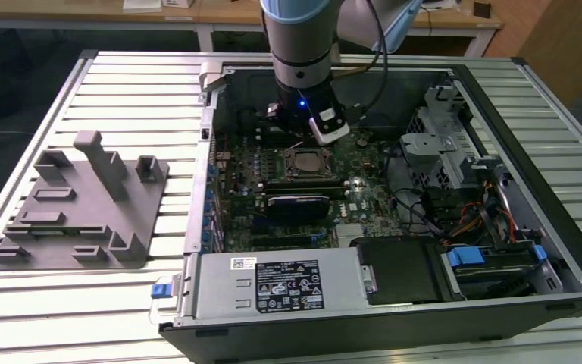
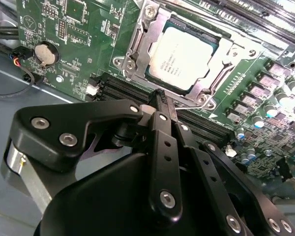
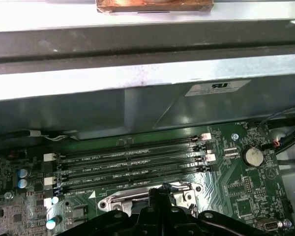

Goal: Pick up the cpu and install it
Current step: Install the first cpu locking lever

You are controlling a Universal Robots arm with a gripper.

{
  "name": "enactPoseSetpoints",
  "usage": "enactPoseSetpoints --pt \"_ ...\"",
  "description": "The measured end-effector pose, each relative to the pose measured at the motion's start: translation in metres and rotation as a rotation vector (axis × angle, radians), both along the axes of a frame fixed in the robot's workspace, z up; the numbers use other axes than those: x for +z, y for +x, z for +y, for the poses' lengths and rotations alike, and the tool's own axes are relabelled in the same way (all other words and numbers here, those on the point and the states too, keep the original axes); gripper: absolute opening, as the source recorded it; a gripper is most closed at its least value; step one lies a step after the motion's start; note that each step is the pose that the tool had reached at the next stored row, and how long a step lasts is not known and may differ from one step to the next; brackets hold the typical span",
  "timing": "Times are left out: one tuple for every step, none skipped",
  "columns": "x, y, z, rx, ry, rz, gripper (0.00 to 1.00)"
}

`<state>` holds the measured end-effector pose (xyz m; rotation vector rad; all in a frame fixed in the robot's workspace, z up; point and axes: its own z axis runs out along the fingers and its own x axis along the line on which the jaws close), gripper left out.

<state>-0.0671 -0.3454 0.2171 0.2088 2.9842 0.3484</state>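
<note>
Silver-topped and flat, the cpu (image 2: 183, 58) sits seated in its socket on the motherboard (image 2: 64, 29) inside the open computer case (image 1: 533, 114). Just above it, the gripper (image 2: 162, 98) hangs with fingers pressed together, holding nothing. Light, rigid and likely fragile underneath, the chip looks best taken by opposite edges.

Open black PC case (image 1: 533, 250) lay on a slatted metal table (image 1: 119, 91), green motherboard (image 1: 372, 201) inside, power supply (image 1: 276, 284) along the near edge, grey plastic fixture (image 1: 84, 208) with upright posts sat on the exterior view's left, coin cell battery (image 2: 45, 53), empty RAM slots (image 3: 128, 162).
</note>
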Motion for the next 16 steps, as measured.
enactPoseSetpoints --pt "-0.0002 0.000 0.0007 0.000 0.0000 -0.0004 0.11" --pt "-0.0003 0.000 0.0015 0.000 -0.0001 -0.0008 0.11" --pt "-0.0005 0.000 0.0025 0.000 -0.0002 -0.0013 0.11" --pt "-0.0006 0.000 0.0036 0.000 -0.0001 -0.0016 0.11" --pt "-0.0008 0.000 0.0046 0.000 -0.0001 -0.0018 0.11" --pt "-0.0009 0.000 0.0056 0.000 -0.0001 -0.0020 0.11" --pt "-0.0010 0.000 0.0066 0.000 0.0000 -0.0022 0.11" --pt "-0.0012 0.000 0.0075 0.000 0.0000 -0.0023 0.11" --pt "-0.0013 0.000 0.0085 0.000 -0.0001 -0.0024 0.11" --pt "-0.0015 0.000 0.0095 0.000 -0.0001 -0.0025 0.11" --pt "-0.0017 0.000 0.0106 0.000 0.0000 -0.0026 0.11" --pt "-0.0019 0.000 0.0117 0.000 -0.0001 -0.0026 0.11" --pt "-0.0023 0.000 0.0126 0.000 -0.0002 -0.0028 0.11" --pt "-0.0029 0.000 0.0134 0.000 -0.0001 -0.0036 0.11" --pt "-0.0036 0.000 0.0139 0.000 0.0001 -0.0055 0.11" --pt "-0.0043 0.000 0.0142 0.000 0.0002 -0.0090 0.11"
